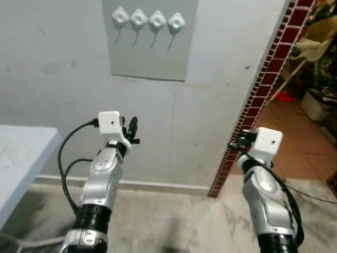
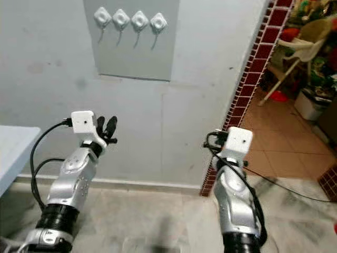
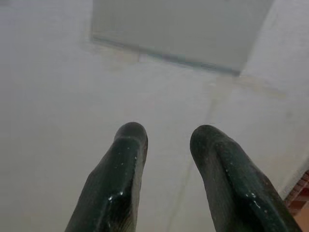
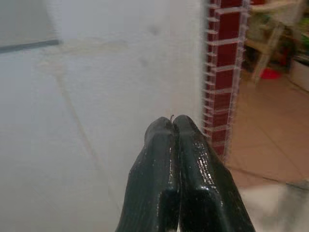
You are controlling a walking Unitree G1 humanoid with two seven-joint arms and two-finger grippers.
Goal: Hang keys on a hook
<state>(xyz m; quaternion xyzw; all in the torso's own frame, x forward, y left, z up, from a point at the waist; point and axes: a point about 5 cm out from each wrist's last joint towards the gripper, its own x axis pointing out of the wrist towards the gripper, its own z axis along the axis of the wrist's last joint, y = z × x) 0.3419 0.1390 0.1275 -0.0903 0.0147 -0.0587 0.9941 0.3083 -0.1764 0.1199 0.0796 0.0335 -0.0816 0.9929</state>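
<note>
Grey wall ahead carries a panel (image 1: 149, 50) with four white hooks (image 1: 148, 20), high above both arms. Left gripper (image 3: 166, 140) is raised, jaws apart and empty. Right gripper (image 4: 172, 126) has jaws pressed together; no keys visible. Find the keys first, then reach up.

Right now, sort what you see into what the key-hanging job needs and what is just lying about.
Job:
- four white hooks on the grey wall panel
- left gripper, open, raised toward the wall
- right gripper, pressed shut; whether it holds anything cannot be told

Lying about:
- white table at the left
- red tiled wall edge
- pale chair beyond it
</note>
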